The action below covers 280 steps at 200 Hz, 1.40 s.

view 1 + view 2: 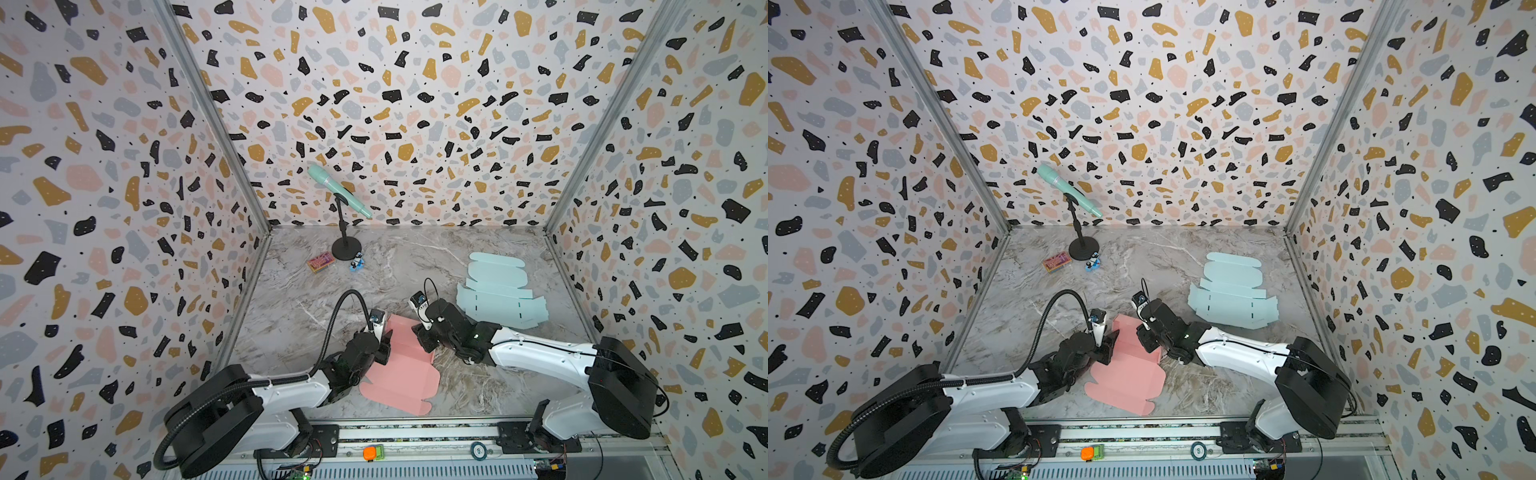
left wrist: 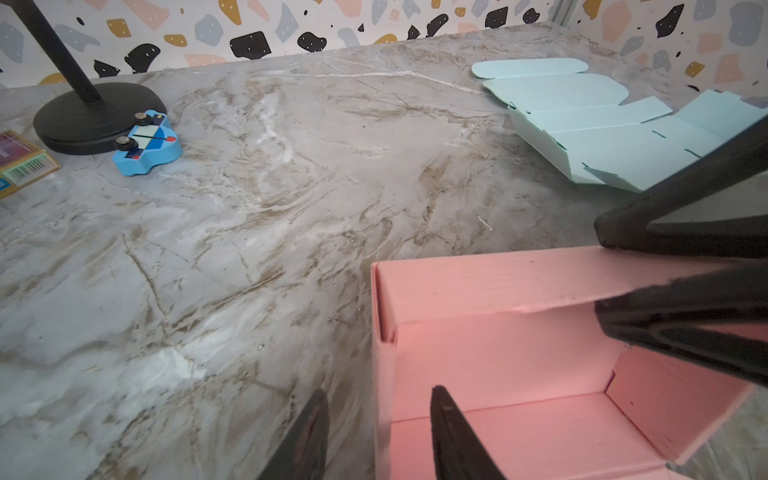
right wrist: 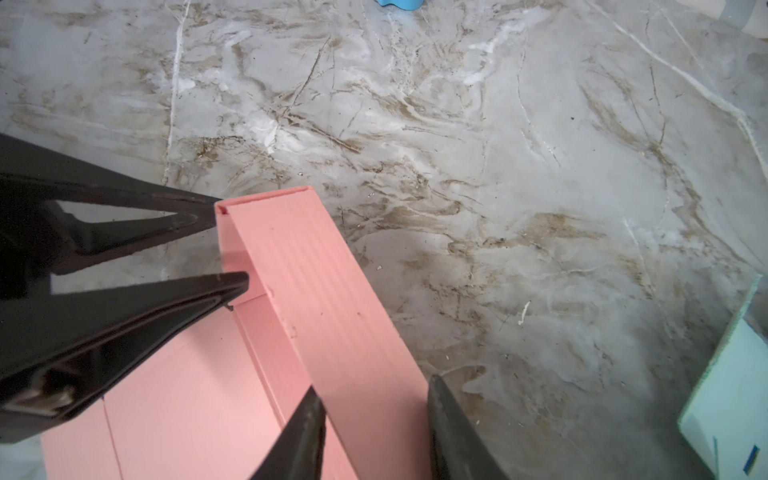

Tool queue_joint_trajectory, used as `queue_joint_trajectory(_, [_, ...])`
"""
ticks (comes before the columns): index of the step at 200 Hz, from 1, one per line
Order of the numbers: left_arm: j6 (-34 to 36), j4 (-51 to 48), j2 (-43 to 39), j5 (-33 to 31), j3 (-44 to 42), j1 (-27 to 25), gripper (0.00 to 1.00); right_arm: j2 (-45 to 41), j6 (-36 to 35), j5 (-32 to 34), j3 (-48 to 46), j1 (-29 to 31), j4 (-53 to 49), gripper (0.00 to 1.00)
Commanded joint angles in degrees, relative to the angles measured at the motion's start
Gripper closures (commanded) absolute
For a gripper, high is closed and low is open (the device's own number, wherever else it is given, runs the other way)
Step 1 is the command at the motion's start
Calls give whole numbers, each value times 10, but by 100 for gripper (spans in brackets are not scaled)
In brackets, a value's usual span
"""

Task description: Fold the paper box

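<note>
Pink paper box [image 1: 399, 374] sits near the tabletop's front edge, about mid-width. It is partly folded: far walls raised, near flaps flat.

Left gripper [image 2: 378, 392] is at the box's left wall, jaws apart, one finger outside and one inside, not pinching.

Right gripper [image 3: 374, 384] straddles the far wall at its right end, fingers close on both sides; can't tell whether it is clamped.

Mint box blank [image 1: 498, 295] lies flat by the right edge.

Microphone on stand [image 1: 338, 189], toy car [image 1: 357, 262] and card packet [image 1: 321, 262] are near the back-left corner.
</note>
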Motion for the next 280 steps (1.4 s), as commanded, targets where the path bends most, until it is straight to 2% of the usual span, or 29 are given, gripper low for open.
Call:
queue_joint_trajectory(1, [-34, -62, -21, -12, 11, -12, 54, 7, -1, 12, 23, 0, -19, 63])
queue_joint_trajectory(62, [-136, -241, -145, -23, 48, -42, 48, 21, -1, 15, 24, -11, -23, 65])
queue_joint_trajectory(109, [-172, -343, -221, -16, 77, -42, 43, 30, 0, -1, 8, -33, -14, 66])
queue_joint_trajectory(212, [-230, -435, -250, 14, 112, -42, 36, 49, 2, -25, -33, -81, 11, 69])
queue_joint_trajectory(239, [-263, -483, -276, 1, 106, -42, 35, 59, 0, -35, -45, -93, 22, 69])
queue_joint_trajectory(280, [-322, -523, -337, 3, 80, -42, 25, 59, 3, -48, -67, -110, 42, 69])
